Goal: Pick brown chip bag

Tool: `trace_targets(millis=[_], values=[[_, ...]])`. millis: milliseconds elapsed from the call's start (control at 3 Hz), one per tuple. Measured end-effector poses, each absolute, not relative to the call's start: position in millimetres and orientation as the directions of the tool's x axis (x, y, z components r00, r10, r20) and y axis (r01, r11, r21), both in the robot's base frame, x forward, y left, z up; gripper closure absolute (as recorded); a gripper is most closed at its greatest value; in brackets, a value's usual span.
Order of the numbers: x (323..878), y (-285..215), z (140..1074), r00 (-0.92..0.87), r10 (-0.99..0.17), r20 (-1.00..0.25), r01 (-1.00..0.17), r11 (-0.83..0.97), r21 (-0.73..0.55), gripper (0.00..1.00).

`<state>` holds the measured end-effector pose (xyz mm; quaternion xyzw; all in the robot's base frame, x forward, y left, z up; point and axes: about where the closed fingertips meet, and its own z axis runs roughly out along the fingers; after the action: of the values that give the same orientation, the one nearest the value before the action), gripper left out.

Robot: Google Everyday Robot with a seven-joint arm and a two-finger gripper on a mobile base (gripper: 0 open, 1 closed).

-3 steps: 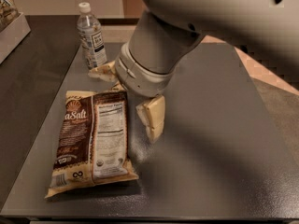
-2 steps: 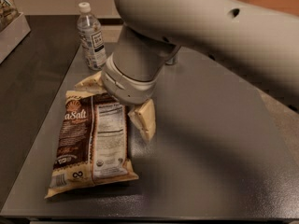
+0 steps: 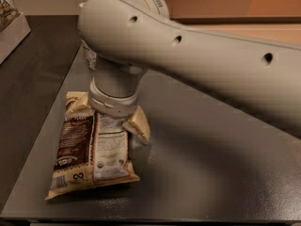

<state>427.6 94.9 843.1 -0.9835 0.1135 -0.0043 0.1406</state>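
Observation:
The brown chip bag (image 3: 89, 154) lies flat on the dark grey table (image 3: 202, 164) at the front left, with its white nutrition panel facing up. My gripper (image 3: 110, 119) hangs down from the big white arm (image 3: 188, 55) right over the bag's top end. It is open, and its tan right finger (image 3: 138, 124) stands just off the bag's right edge. The left finger is over the bag's top left corner. The bag's upper part is covered by the wrist.
A clear water bottle (image 3: 88, 58) stands behind the bag, almost wholly hidden by the arm. A white box (image 3: 11, 22) sits at the far left on a darker surface. The table's left edge runs close beside the bag.
The gripper has moved left and down, from beside the bag to over its top end. The arm now hides the bottle. The bag has not moved.

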Motion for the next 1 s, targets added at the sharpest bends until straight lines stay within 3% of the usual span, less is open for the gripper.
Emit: trace_targets(millis=[333,1000], values=[[431,100,838,0.982,-0.187,0.028,-0.176,-0.957,-0.231,0.16],[437,106,864,0.975,-0.208,0.073,-0.188,-0.959,-0.212,0.63]])
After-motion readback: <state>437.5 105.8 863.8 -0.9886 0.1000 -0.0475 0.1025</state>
